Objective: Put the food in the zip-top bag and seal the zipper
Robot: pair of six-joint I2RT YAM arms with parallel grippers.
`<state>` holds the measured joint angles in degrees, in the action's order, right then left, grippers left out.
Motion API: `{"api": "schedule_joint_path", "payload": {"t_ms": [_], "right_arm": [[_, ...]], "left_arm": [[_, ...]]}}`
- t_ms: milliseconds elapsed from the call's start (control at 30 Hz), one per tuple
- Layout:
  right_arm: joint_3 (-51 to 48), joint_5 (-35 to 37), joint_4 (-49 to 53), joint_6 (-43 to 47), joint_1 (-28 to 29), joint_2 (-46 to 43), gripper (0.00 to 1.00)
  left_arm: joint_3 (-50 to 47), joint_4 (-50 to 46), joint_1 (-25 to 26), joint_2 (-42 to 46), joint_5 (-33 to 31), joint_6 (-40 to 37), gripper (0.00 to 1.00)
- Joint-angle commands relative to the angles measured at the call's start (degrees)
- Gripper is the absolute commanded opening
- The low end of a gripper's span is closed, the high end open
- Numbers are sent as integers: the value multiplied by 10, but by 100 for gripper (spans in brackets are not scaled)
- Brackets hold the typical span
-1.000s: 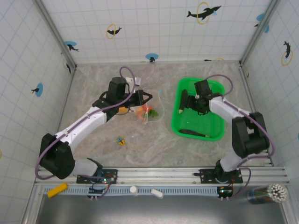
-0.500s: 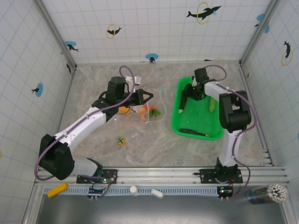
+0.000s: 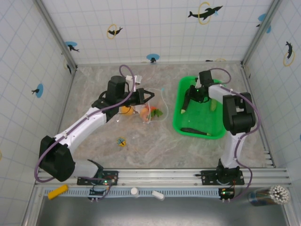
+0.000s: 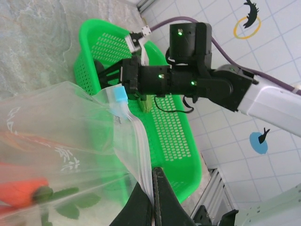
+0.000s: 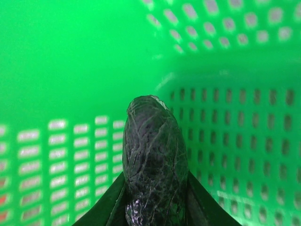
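So the left hand (image 4: pixel 153 193) has its two fingers pressed together on the mouth edge of the clear floppy zip-top bag (image 4: pixel 61 122), pinching right on the thin clear zipper strip (image 4: pixel 136 141). The little light blue tab (image 4: pixel 120 95) sits at the far end of that strip, up away from the fingers. The bag hangs and slumps over the grey marbled desk (image 3: pixel 94 84), roughly mid-desk, just left of the bright green perforated plastic basket (image 3: pixel 200 117). Some of the toy food is already inside it: an orange-red piece (image 4: pixel 19 193) with green leafy bits (image 4: pixel 70 207) next to it. There's also an orange round piece (image 3: pixel 125 111) tucked by the left arm. I honestly can't tell if that one is inside the plastic or just beside it.

Over on the other side, the right hand (image 5: pixel 154 207) is clamped on a dark green, bumpy long toy vegetable (image 5: pixel 153 155), one finger on each side. It's holding it inside the basket, close to the basket's left wall. Whether the tip touches the basket floor, no idea.

Lying in the basket are a light green long piece (image 3: pixel 214 105) near the right wall and another dark long piece (image 3: pixel 195 132) along the near edge. A tiny yellow-blue trinket (image 3: pixel 121 141) sits alone on the desk, well apart from the bag.
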<state>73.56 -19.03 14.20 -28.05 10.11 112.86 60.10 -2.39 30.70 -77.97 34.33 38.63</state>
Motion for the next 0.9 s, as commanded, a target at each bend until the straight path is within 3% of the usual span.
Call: {"api": "schedule_joint_path", "payload": {"t_ms": [0,200,367,600,700,867], "right_arm": [[-33,4,-41,0,-5,-78,26],[-112,57,-69,2,-2,-224,26],[-171,121,-153,10,44,-405,27],[-159,252,-286,96,219,-540,27],[-148,302,-338,159,307,-547,26],[-102,365,-337,284,423,-499,26]], "left_arm": [[19,19,-4,16,15,32,0],[0,61,-8,41,3,118,0],[-9,102,-8,59,-5,198,0],[-17,136,-9,60,-2,258,0],[-36,162,-9,61,-7,278,0],[-57,195,-8,54,0,308,0]]}}
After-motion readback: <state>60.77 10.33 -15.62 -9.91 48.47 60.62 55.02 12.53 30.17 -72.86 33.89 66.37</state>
